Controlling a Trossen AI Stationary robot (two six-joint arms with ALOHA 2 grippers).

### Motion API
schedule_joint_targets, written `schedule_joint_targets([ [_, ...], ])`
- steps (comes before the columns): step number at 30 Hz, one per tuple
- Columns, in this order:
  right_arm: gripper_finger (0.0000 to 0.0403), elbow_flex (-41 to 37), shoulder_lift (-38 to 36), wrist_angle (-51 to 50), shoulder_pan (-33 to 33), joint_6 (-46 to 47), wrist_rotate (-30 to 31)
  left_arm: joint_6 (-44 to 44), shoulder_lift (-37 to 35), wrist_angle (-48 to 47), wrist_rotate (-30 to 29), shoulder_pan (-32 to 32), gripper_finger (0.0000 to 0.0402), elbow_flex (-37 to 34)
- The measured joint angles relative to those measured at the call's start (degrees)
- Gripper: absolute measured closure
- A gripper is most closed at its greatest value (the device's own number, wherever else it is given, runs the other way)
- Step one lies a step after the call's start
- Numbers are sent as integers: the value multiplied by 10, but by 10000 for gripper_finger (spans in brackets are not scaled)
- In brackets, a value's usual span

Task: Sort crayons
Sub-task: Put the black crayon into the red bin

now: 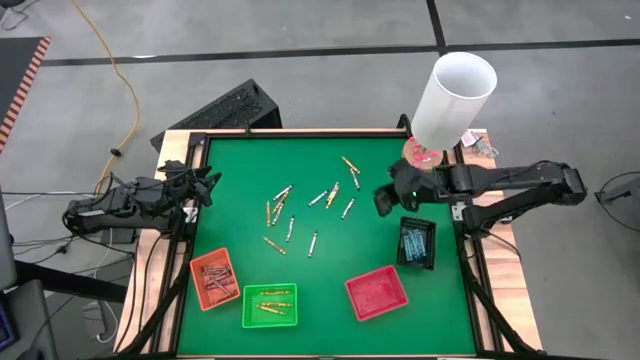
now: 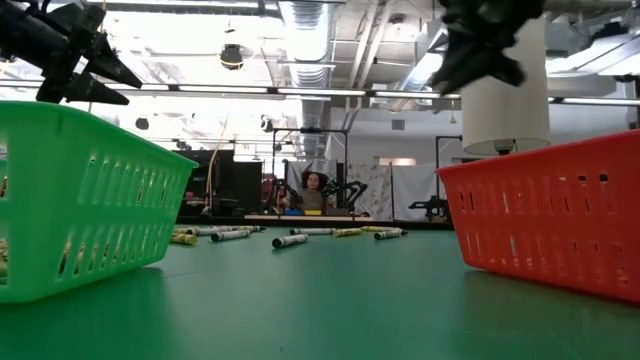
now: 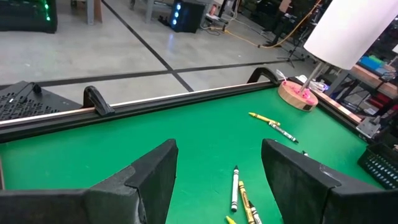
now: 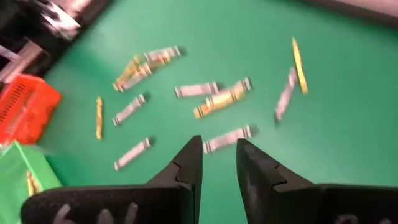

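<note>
While green tray (image 2: 80,190) hides nearer crayons (image 2: 290,238), right gripper (image 4: 217,152) hangs narrowly parted, empty; left gripper (image 3: 217,168) wide.

Green table (image 1: 230,190) with scattered crayons (image 1: 290,222), four trays (image 1: 377,293), lamp (image 1: 450,100)

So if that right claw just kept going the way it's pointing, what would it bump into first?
Probably the silvery crayon lying just ahead of the right gripper, whose fingers stand slightly apart with nothing between them. Depth is hard to judge; it may meet bare green table first.
</note>
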Motion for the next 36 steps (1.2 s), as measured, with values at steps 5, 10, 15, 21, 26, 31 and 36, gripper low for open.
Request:
schedule_joint_targets([
  [5, 310, 31, 37, 44, -51, -127, -9, 0, 0, 0, 0, 0, 178, 0],
  [10, 310, 73, 88, 45, -80, -227, -31, 0, 0, 0, 0, 0, 178, 0],
  [15, 310, 116, 156, 61, -90, -324, -52, 0, 0, 0, 0, 0, 178, 0],
  [21, 310, 162, 247, 111, -91, -450, -61, 0, 0, 0, 0, 0, 178, 0],
  [26, 310, 215, 320, 141, -91, -503, -97, 0, 0, 0, 0, 0, 178, 0],
  [31, 310, 277, 390, 145, -91, -566, -134, 0, 0, 0, 0, 0, 178, 0],
  [36, 310, 340, 462, 154, -91, -623, -169, 0, 0, -1, 0, 0, 178, 0],
])
